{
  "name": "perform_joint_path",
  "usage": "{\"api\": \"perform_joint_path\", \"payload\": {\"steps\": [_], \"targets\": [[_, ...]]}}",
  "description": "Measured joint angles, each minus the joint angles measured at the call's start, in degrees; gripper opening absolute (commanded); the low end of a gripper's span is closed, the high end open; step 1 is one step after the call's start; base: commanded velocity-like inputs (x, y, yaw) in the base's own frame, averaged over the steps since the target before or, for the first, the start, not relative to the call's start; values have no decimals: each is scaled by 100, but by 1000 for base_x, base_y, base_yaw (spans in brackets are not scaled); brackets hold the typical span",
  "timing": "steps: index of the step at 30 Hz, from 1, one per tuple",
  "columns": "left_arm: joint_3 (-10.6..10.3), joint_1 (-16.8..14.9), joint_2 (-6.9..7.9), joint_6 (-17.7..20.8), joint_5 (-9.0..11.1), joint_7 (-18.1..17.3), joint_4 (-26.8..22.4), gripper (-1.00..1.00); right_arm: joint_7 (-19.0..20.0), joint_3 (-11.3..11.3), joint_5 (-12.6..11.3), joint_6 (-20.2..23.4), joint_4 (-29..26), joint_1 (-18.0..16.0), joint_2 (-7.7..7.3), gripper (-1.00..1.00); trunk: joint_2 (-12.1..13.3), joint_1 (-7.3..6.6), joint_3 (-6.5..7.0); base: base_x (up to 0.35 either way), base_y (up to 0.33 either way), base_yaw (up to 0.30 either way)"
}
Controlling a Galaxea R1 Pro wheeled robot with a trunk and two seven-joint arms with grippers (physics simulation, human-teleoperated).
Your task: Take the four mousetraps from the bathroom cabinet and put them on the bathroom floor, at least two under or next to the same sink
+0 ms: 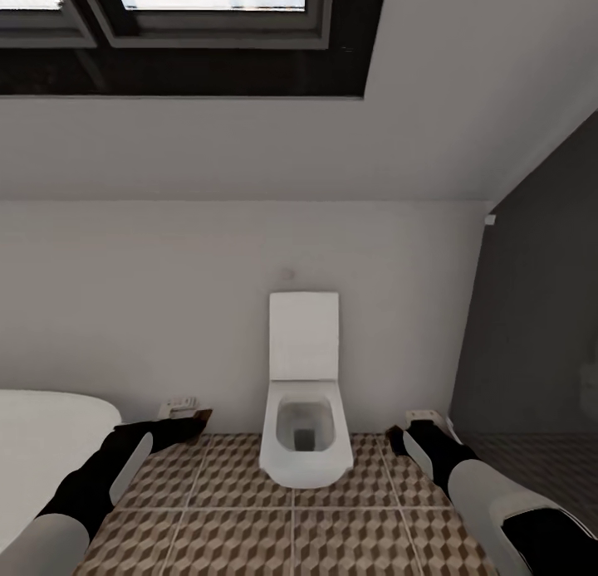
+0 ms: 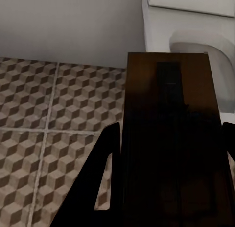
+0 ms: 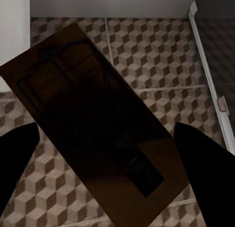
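Note:
Each gripper holds one mousetrap above the bathroom floor [image 1: 249,526]. In the left wrist view a dark-brown mousetrap [image 2: 171,138] lies lengthwise between the black fingers [image 2: 100,158], pointing toward the toilet. My left gripper [image 1: 184,422] is shut on it, low by the wall between tub and toilet. In the right wrist view the second mousetrap [image 3: 98,119] sits slanted between the fingers [image 3: 205,158]. My right gripper [image 1: 415,433], shut on it, hovers right of the toilet. The cabinet and the sink are out of view.
A white toilet [image 1: 303,443] with its lid up stands against the pale wall between my arms. The rounded white tub [image 1: 41,443] is at the left. A dark glass partition [image 1: 540,352] with a white frame [image 3: 208,65] closes the right side.

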Motion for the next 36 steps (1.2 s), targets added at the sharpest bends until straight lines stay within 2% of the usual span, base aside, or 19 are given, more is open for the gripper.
{"api": "perform_joint_path", "payload": {"steps": [8, 22, 36], "targets": [[-3, 1, -4, 22, -4, -7, 0, -100, -7, 0, 0, -12, 1, 0, 0, -100, 0, 0, 0, 323, 0, 0], [-3, 1, -116, 31, 3, 15, 10, -100, 1, -2, 15, -235, 3, 0, -2, -100, 0, 0, 0, 323, -3, 0], [-3, 1, -156, 31, 14, 18, 17, -100, 21, 4, 10, -240, 3, 0, -41, -100, 0, 0, 0, 315, -89, 0]]}}
